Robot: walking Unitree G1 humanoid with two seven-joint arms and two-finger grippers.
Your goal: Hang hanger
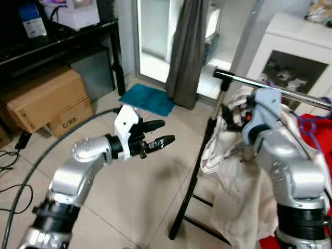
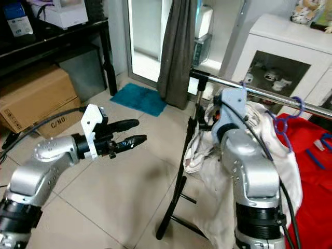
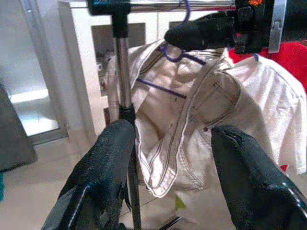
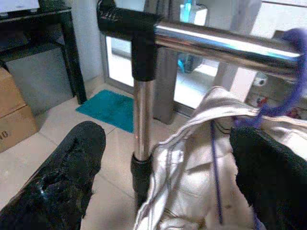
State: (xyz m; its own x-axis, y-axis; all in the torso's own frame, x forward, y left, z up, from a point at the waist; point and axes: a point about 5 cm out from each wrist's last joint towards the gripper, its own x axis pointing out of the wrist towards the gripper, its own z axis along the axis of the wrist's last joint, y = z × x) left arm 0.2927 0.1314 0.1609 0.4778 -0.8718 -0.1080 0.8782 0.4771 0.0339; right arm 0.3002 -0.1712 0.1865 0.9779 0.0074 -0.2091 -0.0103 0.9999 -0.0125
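**Hanger on the rail, claws apart and empty**

Left eye view: the purple hanger (image 1: pixel 310 123) sat hooked over the chrome rail (image 1: pixel 290 89) with the white garment (image 1: pixel 233 171) draped below it, so the hanging itself looked done; what seemed left was for the arms to clear away. The left claw (image 1: pixel 162 133) was held out level toward the rack from about nine o'clock, well apart from it, its fingers somewhat spread and holding nothing.

Right eye view: the right arm (image 2: pixel 249 171) rose upright close against the garment, its wrist up near the rail.

Left wrist view: between the spread black fingers (image 3: pixel 100 163) lay the garment and the rack's upright post (image 3: pixel 125 86), neither touched.

Right wrist view: the right claw (image 4: pixel 163 172) stood wide open and empty, the post and the garment's edge between its fingers, the hanger's hook over the rail at two o'clock.
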